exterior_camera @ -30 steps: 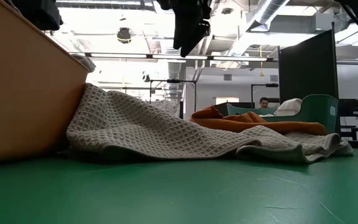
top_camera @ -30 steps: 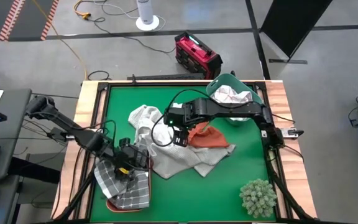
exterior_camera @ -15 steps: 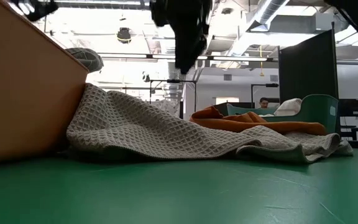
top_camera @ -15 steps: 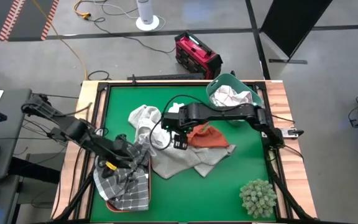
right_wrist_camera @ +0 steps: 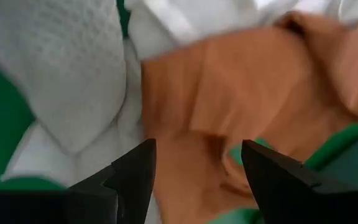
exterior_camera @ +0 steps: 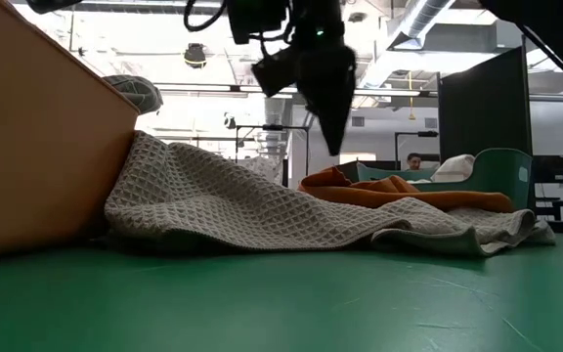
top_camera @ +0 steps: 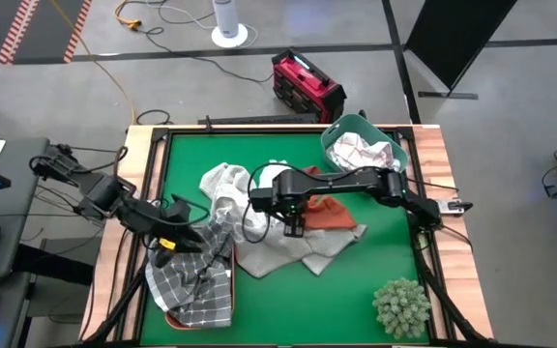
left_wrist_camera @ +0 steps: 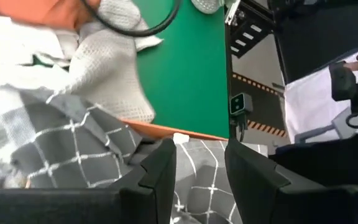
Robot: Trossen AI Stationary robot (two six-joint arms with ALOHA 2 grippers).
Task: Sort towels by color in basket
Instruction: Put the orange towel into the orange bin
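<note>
Right hand (top_camera: 295,228): hanging over the middle of the desk (top_camera: 385,251), just above the edge of the rust-orange towel (top_camera: 325,215); its fingers (right_wrist_camera: 126,177) are standing wide apart with nothing between them.
Left hand (top_camera: 190,239): reaching in by the orange basket (top_camera: 227,275) at the desk's left front; its fingers (left_wrist_camera: 160,171) are sitting a little apart and gripping nothing, with the cloth lying under them.
Grey checked towel (top_camera: 190,288): lying in the orange basket, draping over its rim.
Plain grey towel (top_camera: 288,247): spreading across the middle of the desk, partly under the rust-orange towel and reaching to the orange basket.
White towel (top_camera: 222,181): lying crumpled behind the plain grey towel.
White checked towel (top_camera: 361,149): sitting in the green basket (top_camera: 341,130) at the far right corner.
Plant ball (top_camera: 400,304): resting at the front right corner, well apart from the towels.
</note>
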